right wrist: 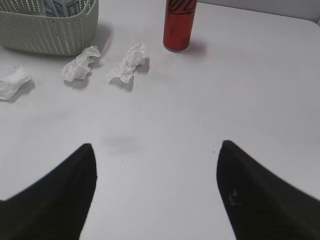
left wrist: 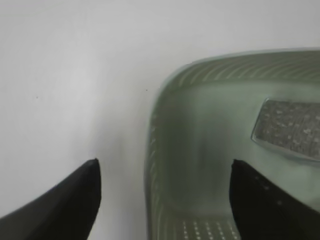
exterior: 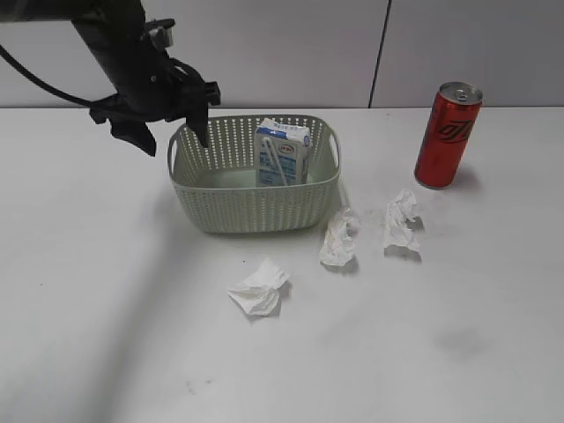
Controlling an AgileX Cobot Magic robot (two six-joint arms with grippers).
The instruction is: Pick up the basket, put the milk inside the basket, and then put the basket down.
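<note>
The pale green basket (exterior: pixel 255 202) stands on the white table. The white-and-blue milk carton (exterior: pixel 282 153) stands upright inside it. My left gripper (exterior: pixel 172 134) is open and straddles the basket's left rim, one finger outside and one inside. In the left wrist view the basket rim (left wrist: pixel 152 150) runs between the open fingers (left wrist: pixel 165 175), and the carton's top (left wrist: pixel 290 127) shows at the right. My right gripper (right wrist: pixel 156 160) is open and empty over bare table. The basket (right wrist: pixel 50 30) and the carton (right wrist: pixel 57 6) lie at that view's top left.
A red soda can (exterior: pixel 448 135) stands at the back right; it also shows in the right wrist view (right wrist: pixel 178 25). Three crumpled white tissues (exterior: pixel 259 288) (exterior: pixel 338 238) (exterior: pixel 401 220) lie in front of and right of the basket.
</note>
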